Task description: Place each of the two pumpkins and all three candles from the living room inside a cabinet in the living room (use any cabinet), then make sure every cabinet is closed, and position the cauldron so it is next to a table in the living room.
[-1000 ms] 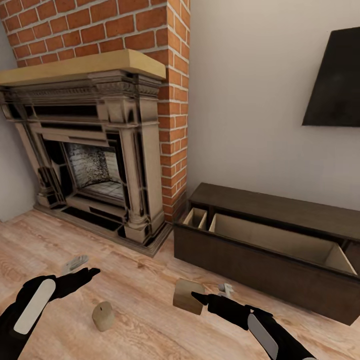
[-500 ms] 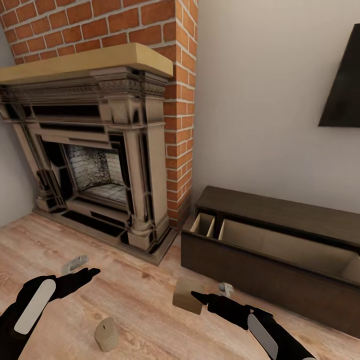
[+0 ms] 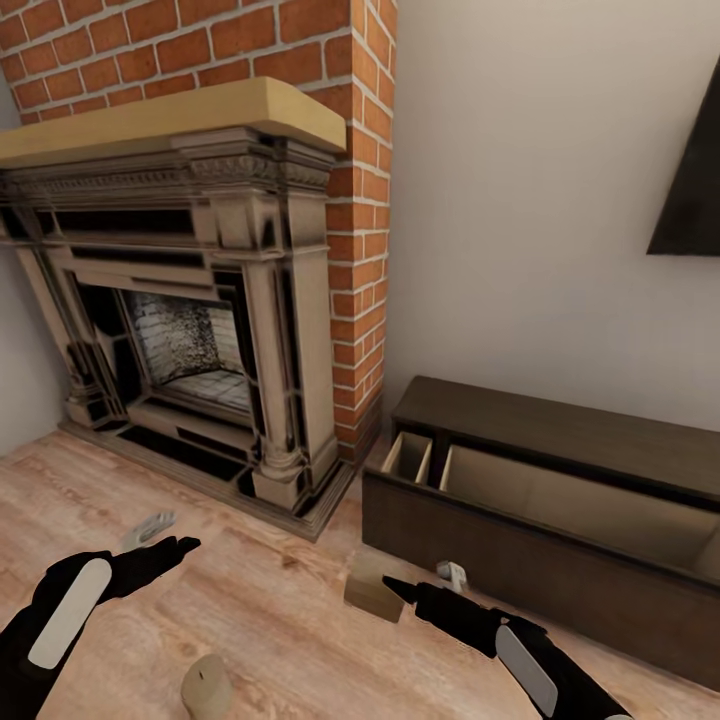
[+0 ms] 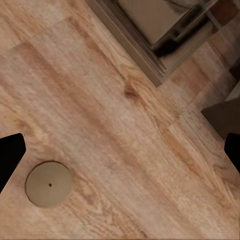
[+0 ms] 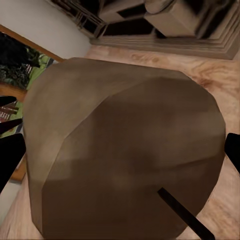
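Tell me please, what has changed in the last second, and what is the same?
The whole head view shifted, so the camera moved: the robot appears to roll toward the cabinet, and the floor candle slid down the picture. The right gripper still holds its candle, the left gripper stays open and empty, and the cabinet stays pulled open.

A home living room: brick fireplace (image 3: 190,330), plank floor (image 3: 280,610), low cabinet (image 3: 560,500).
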Robot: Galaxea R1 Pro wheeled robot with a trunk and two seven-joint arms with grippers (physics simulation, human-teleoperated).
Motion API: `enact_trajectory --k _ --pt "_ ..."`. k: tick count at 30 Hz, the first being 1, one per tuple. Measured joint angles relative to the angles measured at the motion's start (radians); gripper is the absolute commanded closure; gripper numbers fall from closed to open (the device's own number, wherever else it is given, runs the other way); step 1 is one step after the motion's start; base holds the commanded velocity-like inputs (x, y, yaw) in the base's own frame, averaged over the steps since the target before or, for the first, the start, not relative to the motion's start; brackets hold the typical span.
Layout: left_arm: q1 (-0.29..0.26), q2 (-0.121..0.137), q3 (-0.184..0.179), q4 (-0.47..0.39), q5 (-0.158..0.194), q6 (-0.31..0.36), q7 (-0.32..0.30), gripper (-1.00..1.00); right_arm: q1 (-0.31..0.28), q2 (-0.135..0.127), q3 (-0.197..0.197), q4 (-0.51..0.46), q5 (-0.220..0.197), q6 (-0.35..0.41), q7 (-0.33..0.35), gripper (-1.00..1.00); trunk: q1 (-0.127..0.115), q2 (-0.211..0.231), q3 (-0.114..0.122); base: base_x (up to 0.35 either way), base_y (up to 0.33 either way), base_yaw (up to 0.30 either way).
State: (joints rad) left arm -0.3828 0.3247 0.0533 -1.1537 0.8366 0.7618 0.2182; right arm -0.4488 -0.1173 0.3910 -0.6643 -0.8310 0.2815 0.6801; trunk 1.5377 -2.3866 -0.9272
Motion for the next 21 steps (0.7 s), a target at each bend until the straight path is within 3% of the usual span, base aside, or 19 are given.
enact_trajectory --k 5,17,18,21 --pt "0.0 0.0 0.0 -0.005 -0.001 -0.001 0.003 -1.0 0.0 0.0 0.0 0.001 0.0 -0.003 0.001 1.0 0.0 0.0 0.0 0.239 0.03 0.0" --pt "0.0 0.001 0.005 -0.006 -0.005 -0.001 0.021 -1.0 0.0 0.001 0.0 0.001 0.0 -0.003 0.0 1.0 0.001 0.0 0.0 0.013 0.008 0.0" --pt "0.0 0.002 0.006 -0.006 -0.006 -0.001 0.04 -1.0 0.0 0.001 0.0 0.001 0.001 -0.003 -0.001 1.0 0.004 -0.007 -0.003 0.0 0.0 0.0" --pt "0.0 0.0 0.008 -0.005 -0.003 0.001 0.193 -1.0 0.0 0.002 0.001 0.001 0.001 -0.002 -0.003 1.0 0.016 -0.028 -0.013 0.0 0.0 0.0"
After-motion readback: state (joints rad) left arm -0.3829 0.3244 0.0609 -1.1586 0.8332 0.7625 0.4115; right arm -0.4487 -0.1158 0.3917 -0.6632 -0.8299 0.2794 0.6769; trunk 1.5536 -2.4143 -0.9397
